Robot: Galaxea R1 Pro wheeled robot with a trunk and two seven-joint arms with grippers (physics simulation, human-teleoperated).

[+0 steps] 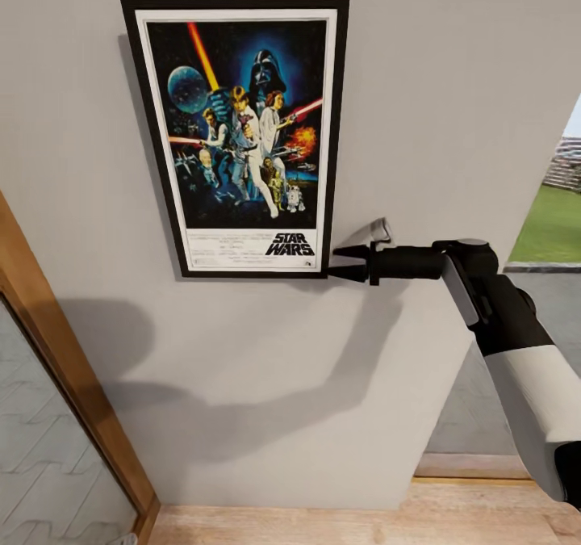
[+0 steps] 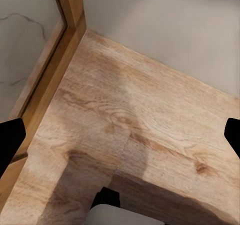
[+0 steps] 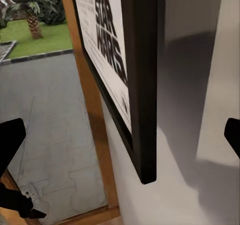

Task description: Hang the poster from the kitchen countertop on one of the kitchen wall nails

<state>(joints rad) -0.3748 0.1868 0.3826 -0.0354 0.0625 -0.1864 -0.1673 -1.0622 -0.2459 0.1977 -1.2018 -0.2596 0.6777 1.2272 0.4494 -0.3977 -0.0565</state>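
Pale grey wall (image 1: 452,85) carries the upright poster (image 1: 242,133); the right arm reaches level, its tool (image 1: 349,261) spread wide beside the frame's lower corner.

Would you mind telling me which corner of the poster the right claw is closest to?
The lower right corner of the poster, beside the STAR WARS logo. The right claw sits just off that corner with its fingers spread; the other three corners lie farther from it.

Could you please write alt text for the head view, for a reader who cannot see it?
A framed Star Wars poster hangs flat against a pale grey wall. The right gripper, fingers apart, sits at the poster's lower right corner; a wooden door frame slants at left.
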